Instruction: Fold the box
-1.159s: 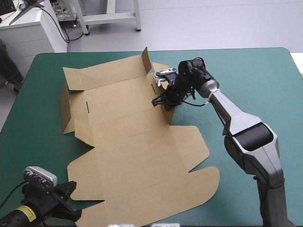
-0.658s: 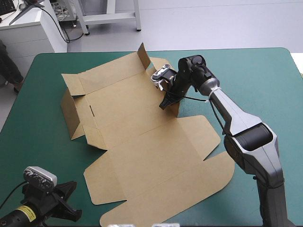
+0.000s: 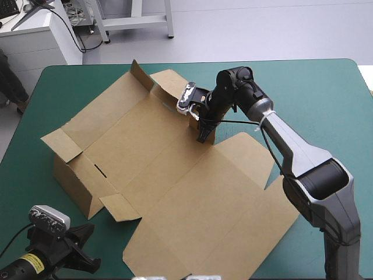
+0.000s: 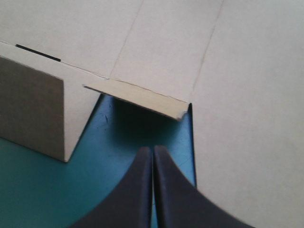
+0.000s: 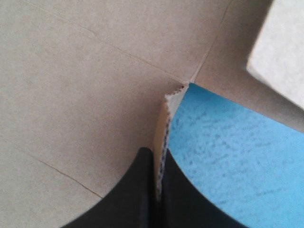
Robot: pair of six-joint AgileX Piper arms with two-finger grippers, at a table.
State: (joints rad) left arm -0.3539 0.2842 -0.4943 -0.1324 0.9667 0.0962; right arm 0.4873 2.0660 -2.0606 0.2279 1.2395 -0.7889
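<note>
The brown box (image 3: 175, 175) is a cut sheet lying open across the middle of the table, set at a slant. One wall (image 3: 73, 178) stands raised at its left end, with a small flap (image 3: 119, 207) lifted beside it. My right gripper (image 3: 203, 134) is at the sheet's far right side and is shut on a standing flap edge (image 5: 164, 118), which shows between the black fingers (image 5: 137, 190). My left gripper (image 3: 87, 252) sits at the table's near left corner, shut with nothing in it. It points at the lifted flap (image 4: 137, 97) and raised wall (image 4: 33, 114).
Another short flap (image 3: 140, 73) stands up at the sheet's far corner. The teal-green cover (image 3: 326, 99) shows to the right of the right arm and along the left edge. The sheet's near corner reaches the table's front edge.
The whole sheet has swung counter-clockwise around the right gripper. Its left end came nearer and its near end went right. The right wrist turned with it and kept hold. The left arm stayed still.
</note>
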